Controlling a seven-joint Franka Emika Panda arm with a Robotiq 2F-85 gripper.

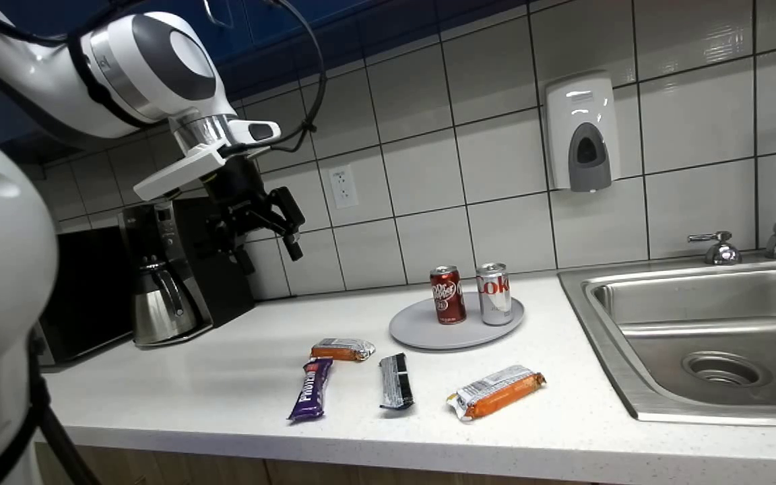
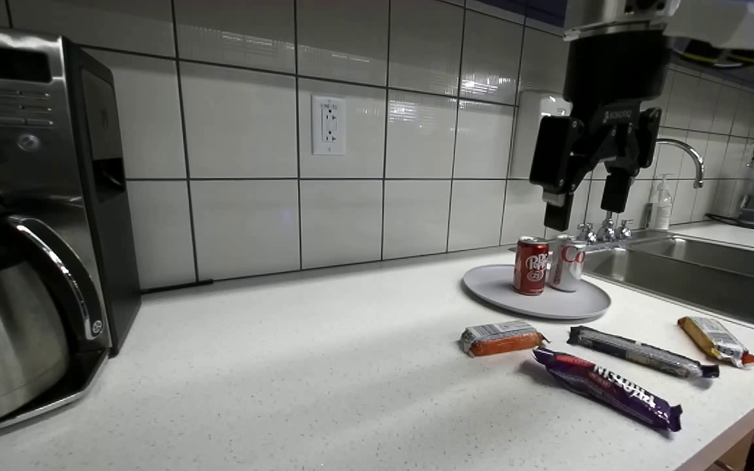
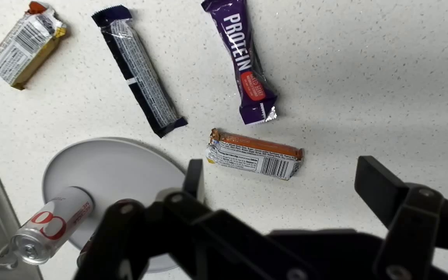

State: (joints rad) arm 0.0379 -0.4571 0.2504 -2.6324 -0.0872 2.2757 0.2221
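- the gripper [image 2: 586, 208] hangs above the counter [image 2: 220, 392], its fingers [image 3: 379, 190] spread wide apart with nothing held; both exterior views show air beneath it.
- nearest in the wrist view is an orange-and-silver bar [image 3: 255, 157], lying on the counter, framed between the fingers though well below them. its length runs roughly from finger to finger, so closing at this angle would probably squeeze its ends, and the wrapper could buckle or slip.
- the purple protein bar [image 3: 243, 58] has one end near it; a turned gripper coming down there might nudge or catch that wrapper too.
- the grey plate [image 3: 130, 167] is near the other bar's left end in the wrist view. a finger lowered on its rim could tilt it.
- the dr pepper can [image 1: 448, 296] and coke can [image 1: 495, 296] stand upright on the plate and could then topple. the dr pepper can is mostly hidden behind the gripper in the wrist view, so a bump would be easy to misjudge.
- farther out lie a dark bar [image 3: 142, 74] and a second orange bar [image 1: 499, 391]; a hard shove could send the latter toward the sink [image 1: 605, 340].
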